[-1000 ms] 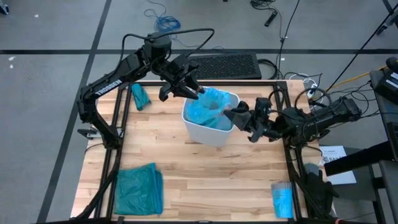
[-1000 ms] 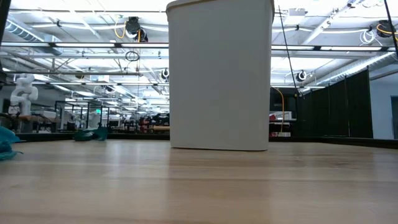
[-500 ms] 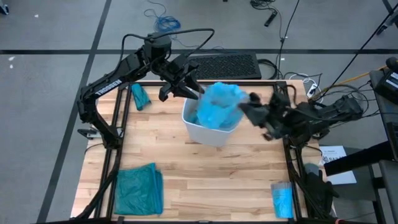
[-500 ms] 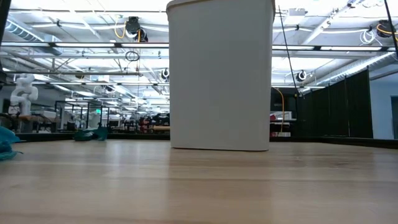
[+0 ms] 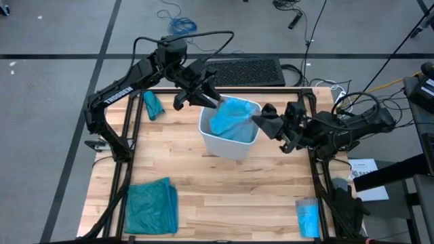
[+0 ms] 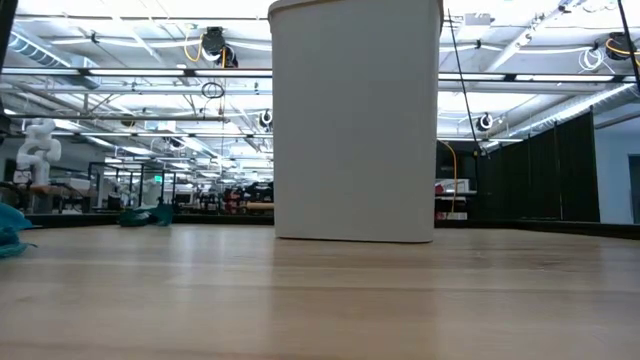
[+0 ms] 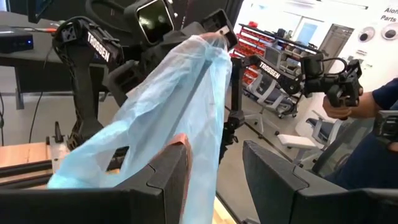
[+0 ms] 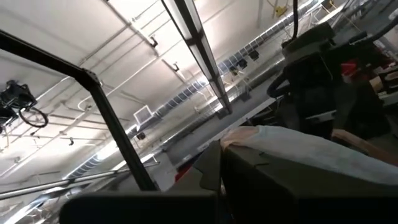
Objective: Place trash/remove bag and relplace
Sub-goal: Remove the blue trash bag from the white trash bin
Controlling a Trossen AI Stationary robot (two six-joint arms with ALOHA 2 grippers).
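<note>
- white bin [image 5: 230,141] sits between both grippers, pale blue bag [image 5: 230,116] inside, rising past its rim.
- left gripper [image 5: 211,102] is part open at bag's far edge.
- right gripper [image 5: 260,120] clamps bag's near-right edge, arm stretched high.

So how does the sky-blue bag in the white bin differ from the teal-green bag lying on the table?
The sky-blue bag is pale and see-through; the teal-green bag is darker and looks opaque. The sky-blue bag sits in the white bin, with the left gripper and right gripper at its edges, while the teal-green bag lies flat on the table, untouched and far from both. Both are crinkled plastic bags.
</note>
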